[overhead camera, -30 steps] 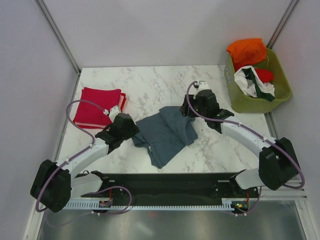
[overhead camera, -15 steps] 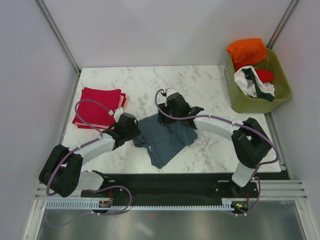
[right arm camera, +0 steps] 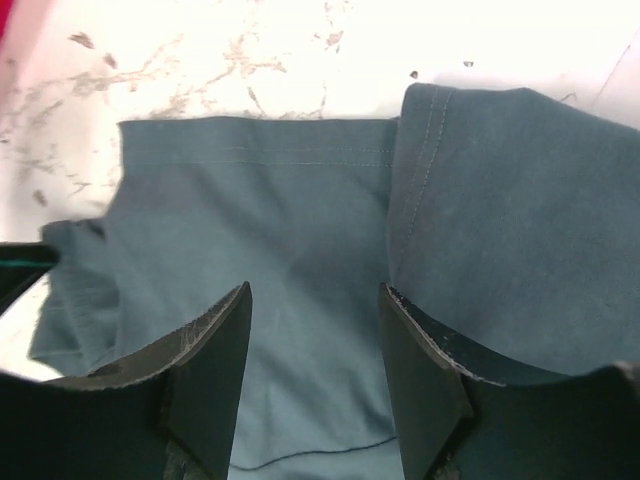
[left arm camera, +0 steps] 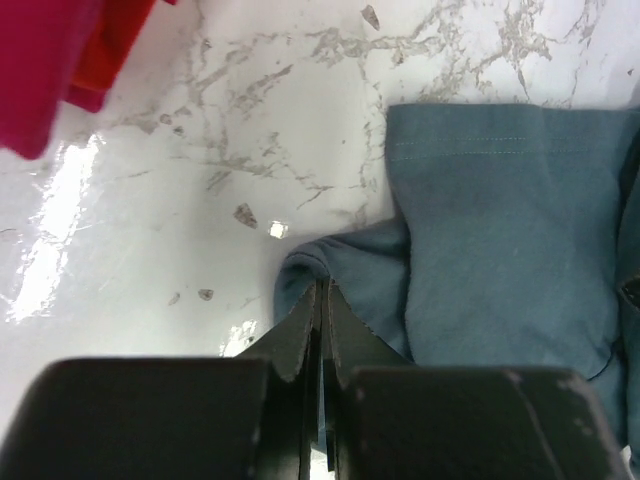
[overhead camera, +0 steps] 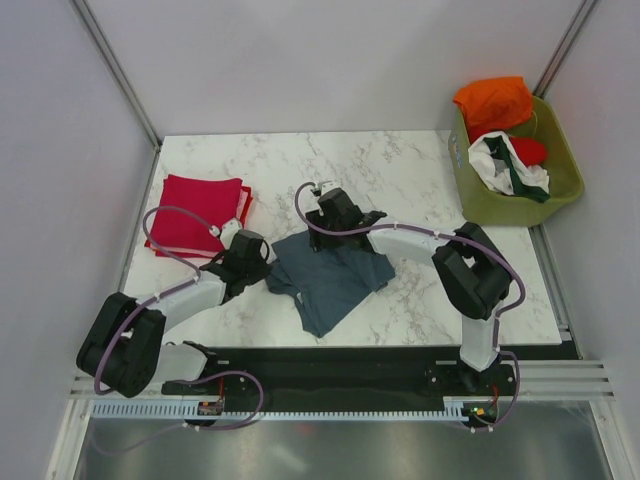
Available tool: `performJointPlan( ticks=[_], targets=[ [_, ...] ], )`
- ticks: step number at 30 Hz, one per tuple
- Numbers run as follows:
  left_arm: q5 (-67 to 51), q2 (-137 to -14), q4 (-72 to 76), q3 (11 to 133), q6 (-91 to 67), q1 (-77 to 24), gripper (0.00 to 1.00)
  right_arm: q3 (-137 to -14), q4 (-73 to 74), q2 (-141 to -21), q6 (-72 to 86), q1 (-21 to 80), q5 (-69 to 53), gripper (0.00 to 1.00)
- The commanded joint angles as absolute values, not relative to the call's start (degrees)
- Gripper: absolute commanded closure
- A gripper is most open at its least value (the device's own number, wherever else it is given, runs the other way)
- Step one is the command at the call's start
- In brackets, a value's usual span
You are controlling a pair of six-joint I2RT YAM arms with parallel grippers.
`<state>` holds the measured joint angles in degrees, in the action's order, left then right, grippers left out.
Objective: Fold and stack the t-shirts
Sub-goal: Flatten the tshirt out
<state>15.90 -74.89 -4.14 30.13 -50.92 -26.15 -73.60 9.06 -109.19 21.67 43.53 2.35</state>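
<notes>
Left wrist: L jaws pinch blue-grey tee [left arm camera: 500, 250], R jaws spread.

Bright light is glaring off the glossy white marble tabletop [left arm camera: 55, 235] just left of the blurring left gripper [left arm camera: 322, 292].

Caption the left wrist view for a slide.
Left fingers closed on a crumpled edge of the blue-grey t-shirt; crimson t-shirt top left on marble table.

The crimson t-shirt [left arm camera: 40, 70] is cut off by the left wrist view's top-left corner — the blue-grey t-shirt [left arm camera: 500, 250] runs off its right edge, and off 2 edges (right, bottom) of the right wrist view.
</notes>
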Motion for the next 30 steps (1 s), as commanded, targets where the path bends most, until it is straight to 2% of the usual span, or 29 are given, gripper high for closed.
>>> performJointPlan(
  ticks=[1, 9, 17, 18, 22, 23, 27, 30],
  targets=[
    [16.1, -72.3, -2.5, 28.2, -50.8, -25.2, 0.98, -78.2, 10.4, -110.9, 22.1, 44.3, 7.2, 0.39],
    [15.8, -71.8, -2.0, 27.3, -50.0, -25.0, 0.98, -83.0, 16.1, -115.9, 19.5, 44.5, 19.3, 0.36],
    [15.7, -71.8, -2.1, 28.2, -49.3, -24.7, 0.98, -84.5, 19.0, -118.4, 18.4, 44.1, 31.0, 0.41],
    [15.6, -71.6, -2.1, 28.2, -49.2, -24.6, 0.98, -84.1, 19.0, -118.1, 18.8, 44.0, 31.5, 0.44],
    [15.6, -70.8, -2.4, 28.4, -48.7, -24.2, 0.98, -82.5, 18.7, -113.4, 19.9, 43.1, 32.9, 0.78],
    [15.6, -70.8, -2.6, 28.5, -48.6, -24.0, 0.98, -82.2, 18.7, -112.2, 20.1, 42.2, 32.7, 0.83],
    [15.7, -69.7, -3.7, 29.4, -47.5, -23.2, 0.98, -78.8, 18.3, -105.6, 20.9, 38.2, 26.7, 0.96],
    [15.9, -69.1, -4.7, 30.6, -46.7, -22.5, 0.98, -76.0, 17.7, -99.9, 21.0, 34.4, 23.0, 0.98]
  ],
)
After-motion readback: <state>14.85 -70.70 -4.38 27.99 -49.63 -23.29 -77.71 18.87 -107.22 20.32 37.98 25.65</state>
